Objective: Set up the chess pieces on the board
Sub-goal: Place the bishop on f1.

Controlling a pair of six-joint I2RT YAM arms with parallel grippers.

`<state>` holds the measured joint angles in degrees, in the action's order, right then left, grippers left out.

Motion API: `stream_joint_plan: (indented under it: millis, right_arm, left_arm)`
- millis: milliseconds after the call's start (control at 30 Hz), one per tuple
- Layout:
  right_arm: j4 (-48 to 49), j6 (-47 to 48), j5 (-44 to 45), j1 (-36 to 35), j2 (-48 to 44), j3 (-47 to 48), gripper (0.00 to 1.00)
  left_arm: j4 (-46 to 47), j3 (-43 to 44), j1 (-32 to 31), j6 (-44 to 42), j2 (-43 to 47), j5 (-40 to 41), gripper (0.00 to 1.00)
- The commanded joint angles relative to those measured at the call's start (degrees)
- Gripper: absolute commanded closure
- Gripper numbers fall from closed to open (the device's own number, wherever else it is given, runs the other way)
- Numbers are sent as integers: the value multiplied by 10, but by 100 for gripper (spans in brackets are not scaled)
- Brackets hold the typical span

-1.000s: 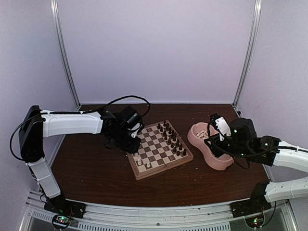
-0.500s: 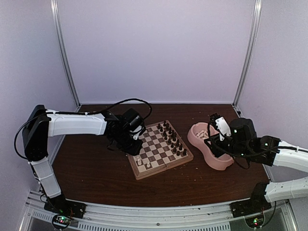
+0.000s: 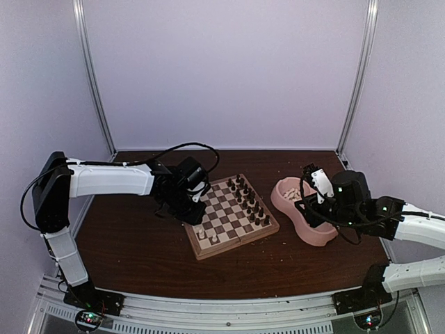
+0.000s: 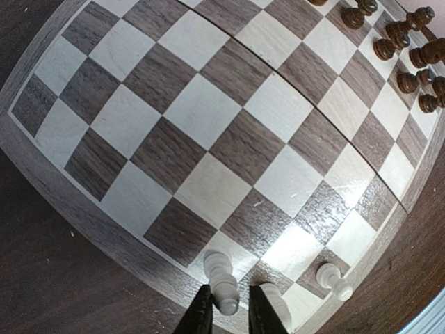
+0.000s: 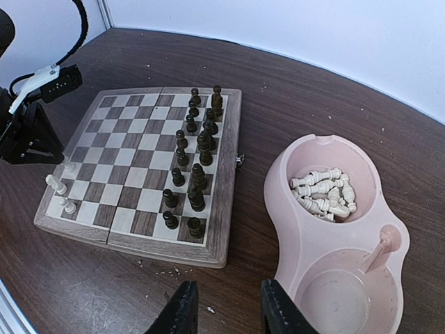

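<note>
The board point(image 4: 208, 111) fills the left wrist view. A cream-white chess piece point(image 4: 221, 278) stands on a light square of its near edge row. My left gripper point(image 4: 228, 291) straddles that piece with the jaws slightly apart, and a thin gap shows on the right side. Another white piece point(image 4: 277, 306) stands behind the right finger, and a white pawn point(image 4: 332, 280) is further right. Several more white pieces point(image 5: 323, 191) lie in the pink double bowl point(image 5: 278, 209). My right gripper point(image 5: 226, 292) hangs open and empty over the table between the board point(image 5: 139, 167) and the bowl.
Dark pieces point(image 5: 195, 174) fill the two rows on the board's side nearest the bowl. The bowl's second cup point(image 5: 341, 299) holds no pieces. Small crumbs point(image 5: 160, 268) lie on the dark wood table in front of the board. Walls enclose the table on three sides.
The left arm shifted slightly toward the board's near-left edge, then held still. The right arm has not moved.
</note>
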<state>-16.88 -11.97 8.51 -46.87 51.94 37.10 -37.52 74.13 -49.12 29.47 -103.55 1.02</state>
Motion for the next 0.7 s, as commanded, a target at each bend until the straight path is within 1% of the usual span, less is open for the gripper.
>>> stream_joint_plan:
  millis: [0, 367, 600, 667]
  right_arm:
    - [8, -3, -6, 2, -3, 6, 66]
    - [7, -3, -8, 2, -4, 7, 66]
    - [6, -2, -8, 2, -3, 7, 66]
    - [7, -2, -9, 2, -2, 8, 66]
  left_arm:
    - [6, 6, 1, -1, -6, -5, 83]
    - [-3, 10, 1, -1, -12, -10, 90]
    - [-9, 9, 1, -2, -11, -10, 90]
    - [-10, 10, 1, -2, -12, -30, 90]
